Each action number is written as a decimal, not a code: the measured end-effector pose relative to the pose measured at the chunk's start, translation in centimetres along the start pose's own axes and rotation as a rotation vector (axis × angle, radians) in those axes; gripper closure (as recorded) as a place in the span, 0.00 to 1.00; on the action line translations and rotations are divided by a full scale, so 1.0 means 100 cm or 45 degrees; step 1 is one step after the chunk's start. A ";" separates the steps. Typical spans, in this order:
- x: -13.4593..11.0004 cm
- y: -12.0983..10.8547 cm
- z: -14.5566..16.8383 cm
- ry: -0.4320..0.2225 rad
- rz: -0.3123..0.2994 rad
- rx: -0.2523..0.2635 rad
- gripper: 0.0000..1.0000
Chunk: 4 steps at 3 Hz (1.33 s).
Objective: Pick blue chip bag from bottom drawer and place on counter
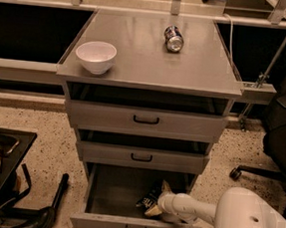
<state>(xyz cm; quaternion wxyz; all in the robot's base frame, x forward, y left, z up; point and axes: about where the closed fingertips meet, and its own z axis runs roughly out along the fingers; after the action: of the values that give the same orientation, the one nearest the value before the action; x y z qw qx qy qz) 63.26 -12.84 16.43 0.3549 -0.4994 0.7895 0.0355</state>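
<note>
Status:
- Flat grey metal counter on top of the cabinet: no bag on it. It carries only a white ceramic bowl near the front-left and a silver-and-dark drink can lying on its side toward the back, well apart from each other.
- White robot arm comes in from the lower right and reaches down into the drawer cavity.
- Deep grey metal bottom drawer is pulled out, so the open step is done. The two shallower drawers above sit further in.
- Small black side table at the left holds another white bowl. Not relevant to the task.
- Small crinkly dark-blue chip bag is inside the bottom drawer, right-hand side toward the front, tilted rather than flat.
- Gripper is in the drawer right against the bag's lower right side. Can't tell whether it is clamped on the bag or only touching it.

Progress: I'd call it the grasp stage. Left to do: close on the bag if it hasn't already, lift clear of the drawer front, carry up, set down on a bare patch of counter away from bowl and can.

Text: pale markings on the bag, and the can has a printed label; neither is legible.
</note>
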 end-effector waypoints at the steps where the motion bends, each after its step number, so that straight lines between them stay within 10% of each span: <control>1: 0.006 0.004 0.008 0.053 -0.025 -0.008 0.00; 4: 0.006 0.005 0.009 0.056 -0.029 -0.009 0.65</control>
<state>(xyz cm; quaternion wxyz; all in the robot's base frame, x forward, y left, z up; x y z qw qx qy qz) 63.19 -12.73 15.27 0.3360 -0.5103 0.7913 0.0233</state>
